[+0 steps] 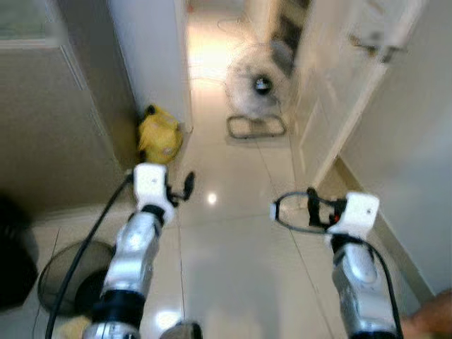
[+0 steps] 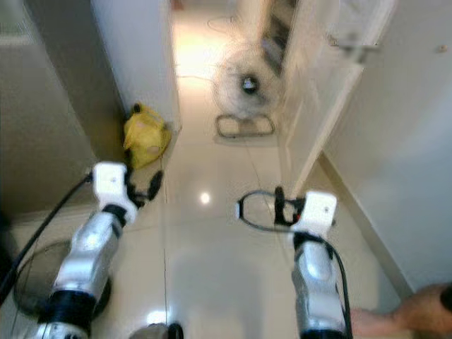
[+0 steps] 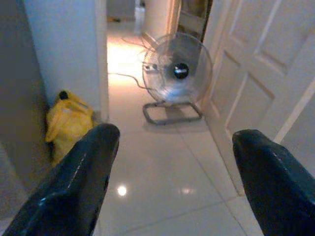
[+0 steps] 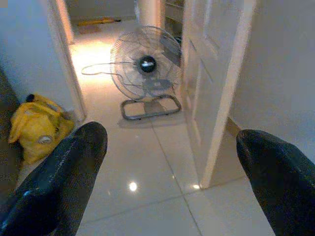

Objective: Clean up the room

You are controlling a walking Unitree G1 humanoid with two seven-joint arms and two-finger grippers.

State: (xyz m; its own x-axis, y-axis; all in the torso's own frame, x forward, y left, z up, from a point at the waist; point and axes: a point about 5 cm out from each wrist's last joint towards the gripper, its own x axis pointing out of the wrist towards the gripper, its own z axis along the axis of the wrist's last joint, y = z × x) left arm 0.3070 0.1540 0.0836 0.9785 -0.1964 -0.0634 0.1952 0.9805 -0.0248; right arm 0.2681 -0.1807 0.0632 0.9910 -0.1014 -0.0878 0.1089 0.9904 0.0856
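I note both claws spread, empty; yellow bag lies ahead by the wall corner, nearer my left claw than right claw.

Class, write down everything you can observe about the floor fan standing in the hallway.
The floor fan is a round, pale metal-looking fan with a wire cage around a dark central hub. It stands upright, tilted slightly back, on a rectangular tube frame resting flat on the glossy tiled floor. It sits in the hallway beside the open white door, facing the robot. A thin cord lies looped on the tiles behind it. Whether the blades are spinning cannot be told. Nothing else touches it.
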